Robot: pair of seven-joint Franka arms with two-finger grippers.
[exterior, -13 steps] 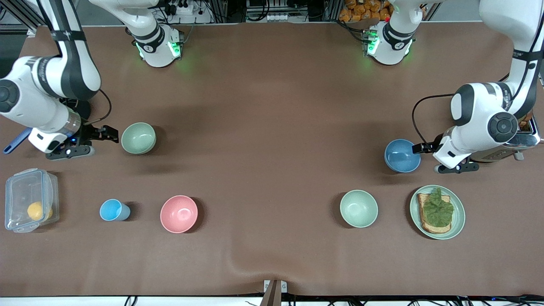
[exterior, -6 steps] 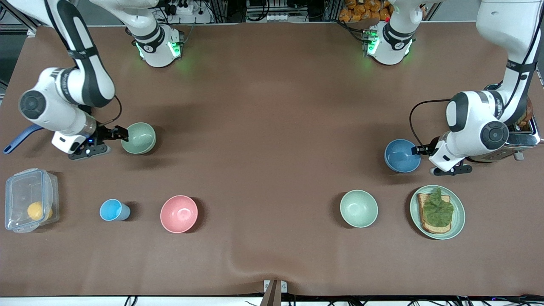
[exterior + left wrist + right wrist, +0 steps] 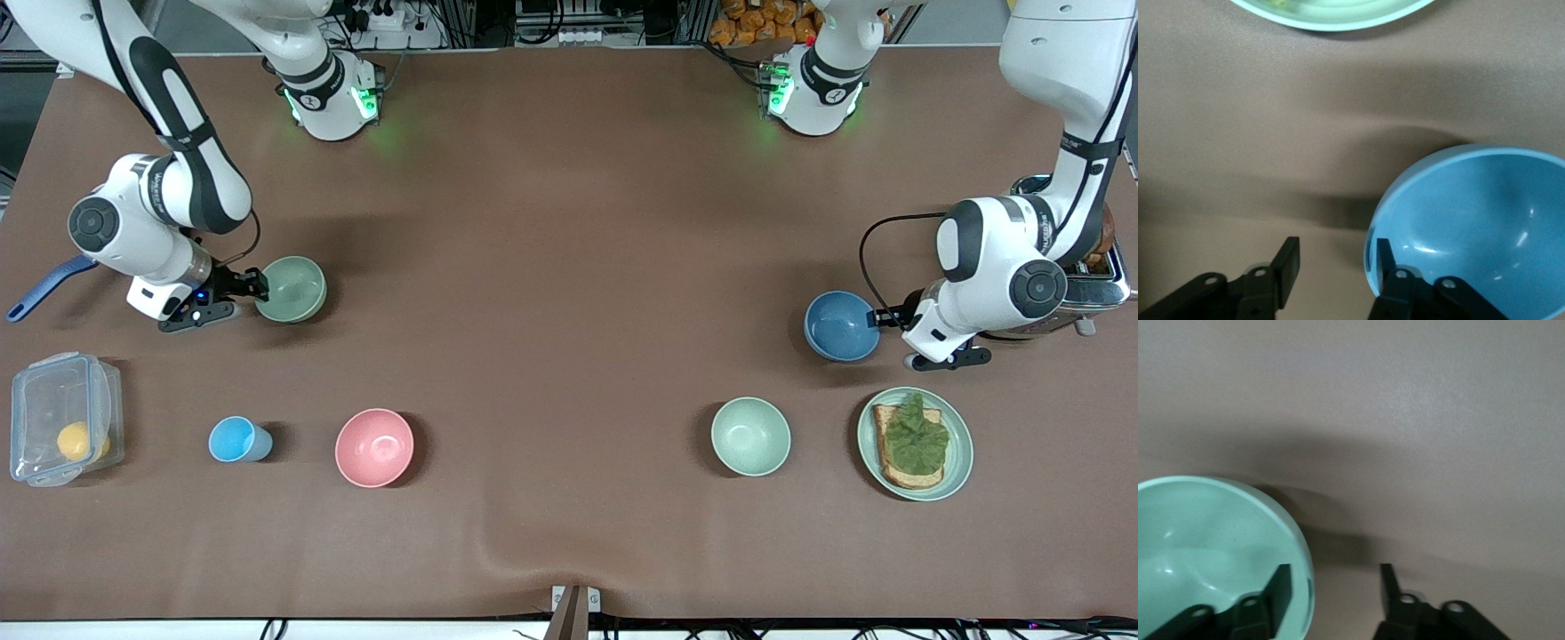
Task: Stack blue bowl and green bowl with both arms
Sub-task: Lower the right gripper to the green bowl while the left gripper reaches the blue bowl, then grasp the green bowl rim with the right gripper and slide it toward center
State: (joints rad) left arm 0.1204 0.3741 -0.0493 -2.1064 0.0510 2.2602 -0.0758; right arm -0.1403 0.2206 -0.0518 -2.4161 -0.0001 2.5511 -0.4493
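Each pincer gapes wide astride a rim, ungripped: left pincer (image 3: 1335, 257) on blue bowl (image 3: 1478, 220), right pincer (image 3: 1335, 583) on green bowl (image 3: 1211, 553).

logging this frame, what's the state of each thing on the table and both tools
blue bowl: upright on table, rim between left tool's open fingers
green bowl: upright on table, rim between right tool's open fingers
left tool: open, straddling blue bowl's rim
right tool: open, straddling green bowl's rim
pink bowl: upright, empty
mint bowl: upright, empty
cup: upright
plate: holds toast with lettuce
box: lid on
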